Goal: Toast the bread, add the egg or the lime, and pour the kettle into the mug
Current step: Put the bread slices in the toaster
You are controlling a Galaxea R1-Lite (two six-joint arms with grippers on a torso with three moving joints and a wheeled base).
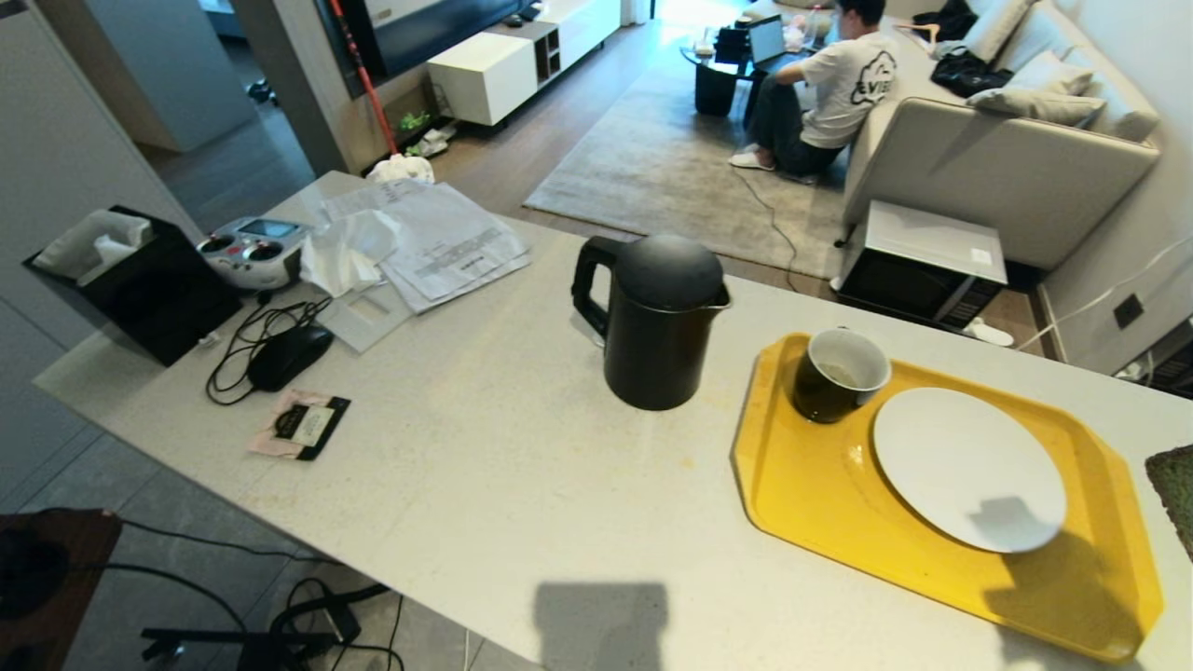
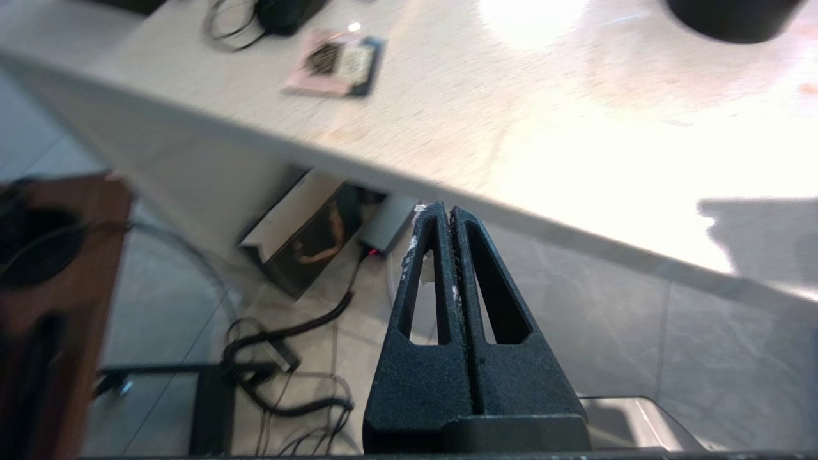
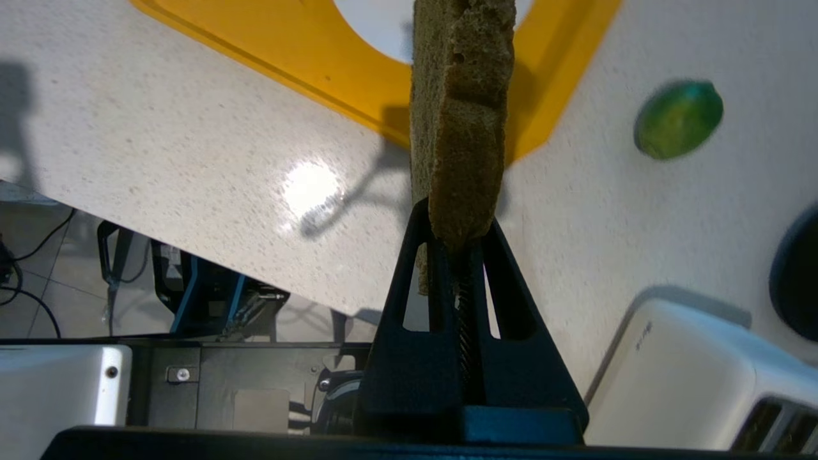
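Observation:
The bread point(image 3: 461, 128) stands on edge, pinched at its lower end by my right gripper point(image 3: 457, 233), above the counter near a corner of the yellow tray point(image 3: 287, 51). In the head view only an edge of the bread point(image 1: 1176, 494) shows at the far right. The lime point(image 3: 679, 119) lies on the counter beside the tray. The black kettle point(image 1: 657, 321) stands mid-counter, and the mug point(image 1: 839, 373) sits on the tray point(image 1: 820, 503) next to a white plate point(image 1: 969, 466). My left gripper point(image 2: 445, 211) is shut and empty, parked higher than the counter top, just out past its front edge. The egg is out of view.
A white toaster point(image 3: 696, 377) stands close to my right gripper, with a dark round object point(image 3: 799, 275) past it. A tissue box point(image 1: 140, 280), a controller point(image 1: 253, 250), papers point(image 1: 438, 244) and a mouse point(image 1: 289, 356) crowd the counter's left end. A person point(image 1: 829, 93) sits by the sofa.

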